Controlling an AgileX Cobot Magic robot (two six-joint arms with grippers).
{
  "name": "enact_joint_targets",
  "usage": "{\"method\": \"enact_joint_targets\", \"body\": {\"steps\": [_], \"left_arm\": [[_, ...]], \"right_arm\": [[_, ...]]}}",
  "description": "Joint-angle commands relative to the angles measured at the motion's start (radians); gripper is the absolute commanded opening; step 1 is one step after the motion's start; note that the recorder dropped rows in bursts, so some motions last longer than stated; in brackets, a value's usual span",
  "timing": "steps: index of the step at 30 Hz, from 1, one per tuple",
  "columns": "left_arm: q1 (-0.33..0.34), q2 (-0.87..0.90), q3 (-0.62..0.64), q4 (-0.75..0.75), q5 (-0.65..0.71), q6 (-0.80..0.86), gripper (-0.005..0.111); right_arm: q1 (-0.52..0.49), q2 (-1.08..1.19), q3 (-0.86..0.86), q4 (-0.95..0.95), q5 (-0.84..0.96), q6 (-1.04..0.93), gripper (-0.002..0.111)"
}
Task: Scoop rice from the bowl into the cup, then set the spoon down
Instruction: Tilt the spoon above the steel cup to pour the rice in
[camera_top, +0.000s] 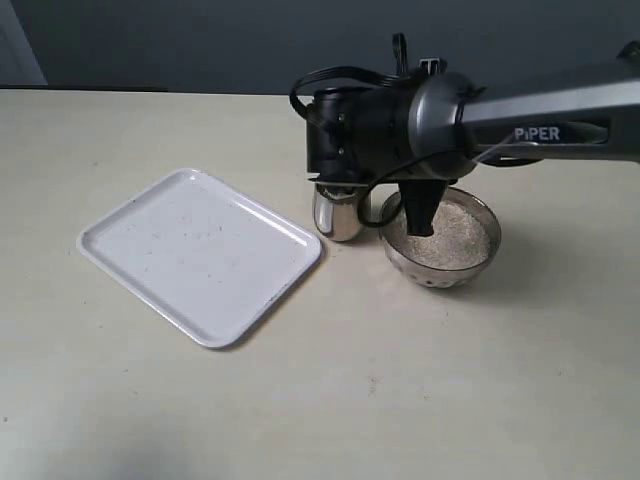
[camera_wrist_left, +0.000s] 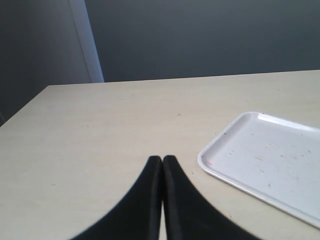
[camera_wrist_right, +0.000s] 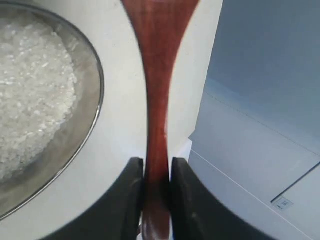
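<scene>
The steel bowl (camera_top: 480, 250) stands right of centre on the table, holding a pale heap of rice (camera_top: 455, 232). The small steel cup (camera_top: 338, 215) stands just to its left, partly covered by the right arm. My right gripper (camera_top: 420, 222) hangs over the bowl's left side. In the right wrist view this gripper (camera_wrist_right: 157, 162) is shut on the slim handle of the reddish-brown spoon (camera_wrist_right: 159, 75), with the bowl's rim (camera_wrist_right: 95, 95) and rice (camera_wrist_right: 30, 90) beside it. The spoon's oval end runs out of frame. My left gripper (camera_wrist_left: 162, 159) is shut and holds nothing, well up over bare table.
A white rectangular tray (camera_top: 200, 255) lies left of the cup, with a few specks on it; its corner (camera_wrist_left: 270, 160) also shows in the left wrist view. A dark wall runs behind the table's far edge.
</scene>
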Motion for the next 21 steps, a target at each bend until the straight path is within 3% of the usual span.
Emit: {"method": "enact_joint_targets", "body": {"steps": [1,21], "left_arm": [[-0.005,-0.004,-0.002,0.003,-0.015,-0.005,0.001],[-0.005,-0.004,-0.002,0.003,-0.015,-0.005,0.001]], "right_arm": [[0.001,-0.013,0.003,-0.010,0.005,0.025,-0.001],[0.003,-0.015,0.003,-0.009,0.005,0.025,-0.001]]}}
